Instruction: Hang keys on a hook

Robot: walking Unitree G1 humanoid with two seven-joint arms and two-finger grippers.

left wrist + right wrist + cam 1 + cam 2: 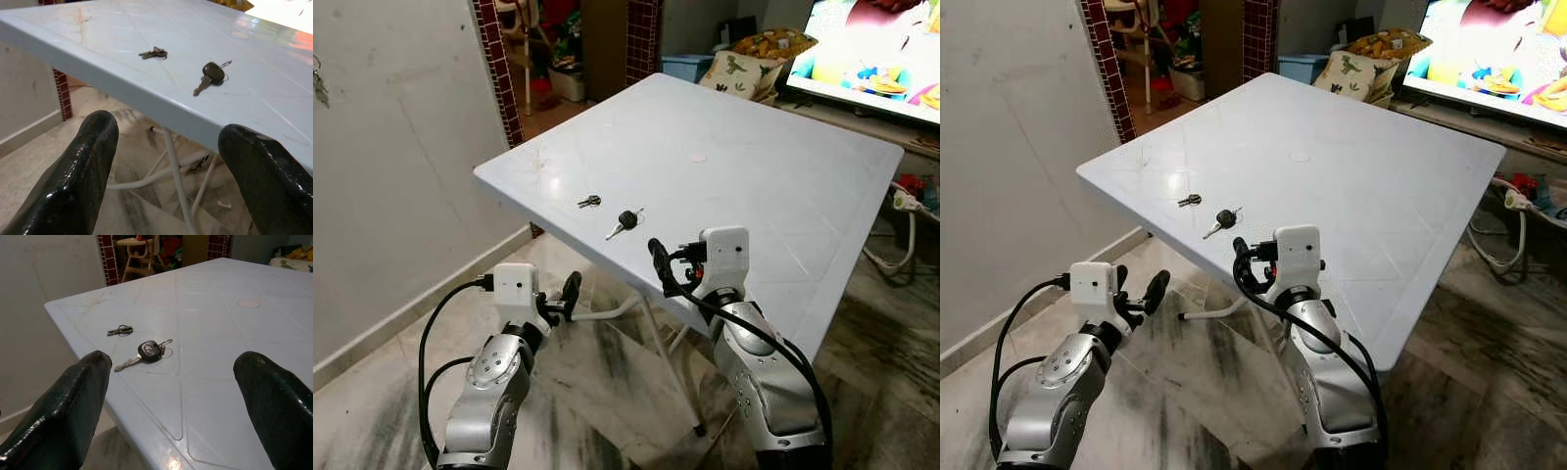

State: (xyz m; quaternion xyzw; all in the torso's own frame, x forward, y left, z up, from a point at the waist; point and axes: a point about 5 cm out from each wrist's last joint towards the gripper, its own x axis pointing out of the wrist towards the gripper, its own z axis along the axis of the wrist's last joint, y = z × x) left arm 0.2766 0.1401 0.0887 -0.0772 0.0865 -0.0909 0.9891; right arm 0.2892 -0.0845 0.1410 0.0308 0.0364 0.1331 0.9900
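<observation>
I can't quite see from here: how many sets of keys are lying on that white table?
2. A black-headed key lies near the table's front edge, just ahead of the right gripper; a small key bunch lies to its left.

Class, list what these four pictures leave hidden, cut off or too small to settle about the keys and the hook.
- Hook: a small thing hanging on the wall in the left eye view is cut by the edge; a hook cannot be confirmed.
- Small keys: too small to count.
- Black-headed key: its emblem is too small to read.
</observation>
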